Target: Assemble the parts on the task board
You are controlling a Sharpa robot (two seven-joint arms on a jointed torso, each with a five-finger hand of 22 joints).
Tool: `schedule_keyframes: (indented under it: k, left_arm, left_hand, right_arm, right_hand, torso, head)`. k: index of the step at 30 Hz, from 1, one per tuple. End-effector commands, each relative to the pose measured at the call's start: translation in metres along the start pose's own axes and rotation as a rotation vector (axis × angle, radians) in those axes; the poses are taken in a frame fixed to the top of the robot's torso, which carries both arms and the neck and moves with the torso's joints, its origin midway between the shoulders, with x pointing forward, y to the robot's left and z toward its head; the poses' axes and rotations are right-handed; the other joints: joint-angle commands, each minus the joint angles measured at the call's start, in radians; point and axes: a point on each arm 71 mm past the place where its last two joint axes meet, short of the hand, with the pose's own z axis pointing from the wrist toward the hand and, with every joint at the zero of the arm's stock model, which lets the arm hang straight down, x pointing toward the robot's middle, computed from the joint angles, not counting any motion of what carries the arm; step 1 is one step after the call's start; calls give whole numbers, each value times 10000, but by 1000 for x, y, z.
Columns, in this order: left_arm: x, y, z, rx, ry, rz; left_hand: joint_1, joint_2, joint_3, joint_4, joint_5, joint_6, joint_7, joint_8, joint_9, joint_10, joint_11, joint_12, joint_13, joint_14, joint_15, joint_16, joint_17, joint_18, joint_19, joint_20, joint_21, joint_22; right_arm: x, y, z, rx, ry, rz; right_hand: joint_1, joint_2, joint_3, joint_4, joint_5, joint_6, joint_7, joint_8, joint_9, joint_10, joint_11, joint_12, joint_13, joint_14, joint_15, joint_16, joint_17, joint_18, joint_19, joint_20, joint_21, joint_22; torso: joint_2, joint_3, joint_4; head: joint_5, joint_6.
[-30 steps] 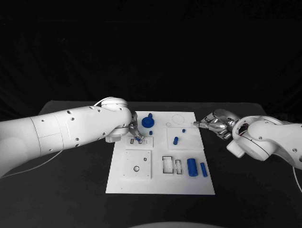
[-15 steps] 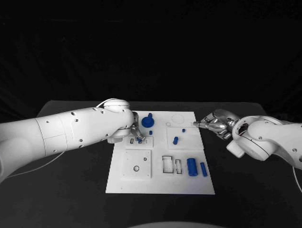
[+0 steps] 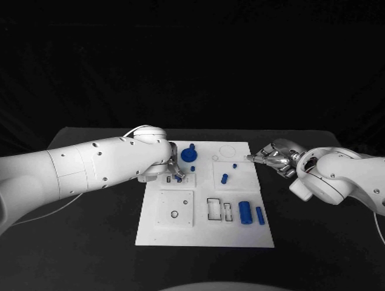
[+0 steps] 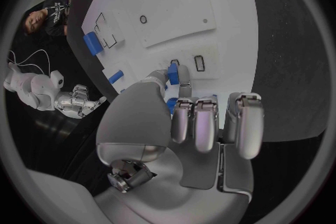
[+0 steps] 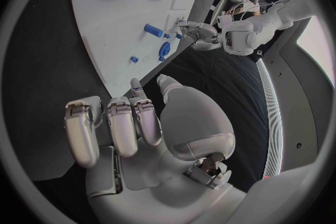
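The white task board (image 3: 205,230) lies in the middle of the black table. My left hand (image 3: 170,171) is over the board's far left part, fingers curled, and pinches a small blue part (image 4: 173,74) between thumb and fingertips just above two small slots (image 4: 199,63). A round blue part (image 3: 188,156) stands just right of that hand. My right hand (image 3: 275,159) hovers off the board's far right edge with its fingers (image 5: 112,129) curled in and nothing in them. Two blue cylinders (image 3: 245,213) lie on the board's near right.
Small blue pegs (image 3: 225,179) stand in the board's far right plate, next to a round hole (image 3: 228,150). Rectangular slots (image 3: 214,209) and a square plate with holes (image 3: 176,209) sit on the near half. Black table (image 3: 96,230) surrounds the board.
The left forearm has shifted slightly while its hand stays at the same spot on the board. The right hand has not moved.
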Motion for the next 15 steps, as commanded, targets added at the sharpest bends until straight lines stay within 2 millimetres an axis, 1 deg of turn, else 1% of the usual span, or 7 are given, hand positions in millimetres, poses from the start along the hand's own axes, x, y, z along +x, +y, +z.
schedule_keyframes:
  k: [1,11,15]
  left_arm:
    - [0,5,0,-825,-63,101]
    - [1,4,0,-776,-62,227]
    - [1,5,0,-756,-68,229]
  left_hand:
    - [-5,18,52,7,-61,87,-2,-62,15,1021,-20,25,2631,1026,-34,26,2631,-74,1016,-46,24,2635]
    - [21,30,76,10,-97,79,-1,-75,21,1021,-21,25,2631,1026,-34,26,2631,-74,1016,-43,24,2635]
    - [21,30,76,10,-97,79,-1,-75,21,1021,-21,25,2631,1026,-34,26,2631,-74,1016,-43,24,2635]
  right_arm:
    - [2,1,0,-37,149,-130]
    - [2,0,0,-22,156,-131]
    - [2,1,0,-29,164,-133]
  right_hand:
    - [123,10,-30,-7,54,-55,19,43,11,1047,90,28,2635,1043,97,41,2632,-67,1047,91,45,2627]
    - [123,10,-30,-7,54,-55,19,43,11,1047,90,28,2635,1043,97,41,2632,-67,1047,91,45,2627]
    - [123,10,-30,-7,54,-55,19,43,11,1047,90,28,2635,1043,97,41,2632,-67,1047,91,45,2627]
  torso:
    - [-1,-1,0]
    - [7,-3,2]
    - [2,2,-17]
  head:
    - [-8,3]
    - [-4,7]
    - [11,-10]
